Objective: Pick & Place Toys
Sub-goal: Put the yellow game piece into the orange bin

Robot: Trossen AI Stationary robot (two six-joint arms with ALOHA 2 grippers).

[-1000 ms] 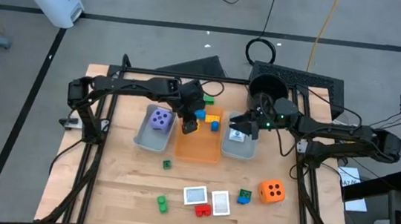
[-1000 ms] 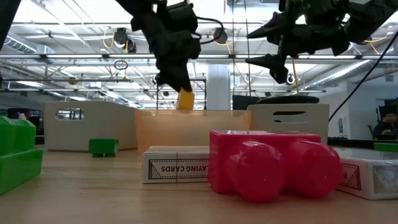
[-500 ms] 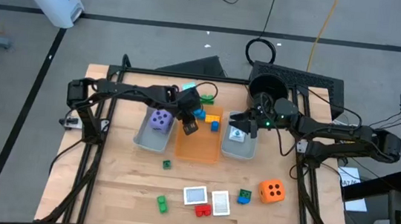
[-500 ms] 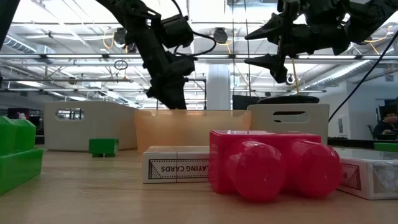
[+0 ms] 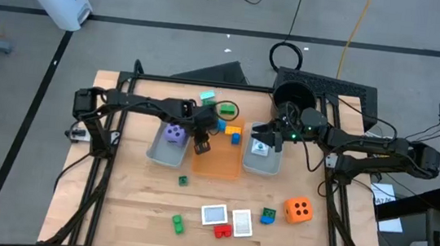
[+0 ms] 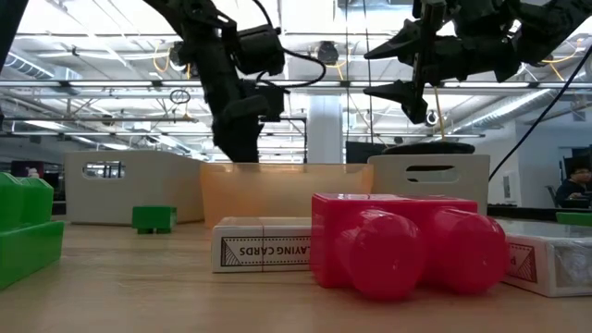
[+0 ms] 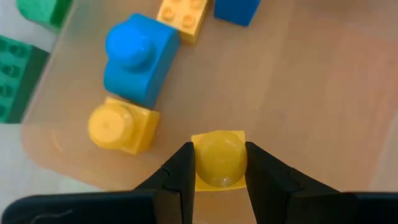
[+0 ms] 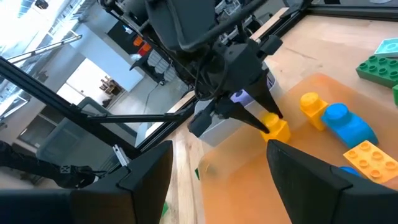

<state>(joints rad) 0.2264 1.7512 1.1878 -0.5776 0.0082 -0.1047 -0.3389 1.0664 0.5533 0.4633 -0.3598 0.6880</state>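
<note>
My left pincer [image 7: 219,163] clamped on small yellow plastic brick [image 7: 217,158], stud facing up toward my wrist, low inside translucent orange rectangular tray [image 5: 217,162], my right pincer [image 5: 264,136] parted above grey tray [image 5: 263,162].

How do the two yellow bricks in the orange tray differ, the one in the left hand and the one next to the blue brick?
The held yellow brick is clamped between the left hand's fingers, above the orange tray's floor; the loose yellow brick lies free in the tray. The loose one touches the blue brick; the held one touches no other brick. Both are yellow with one round stud.
</note>
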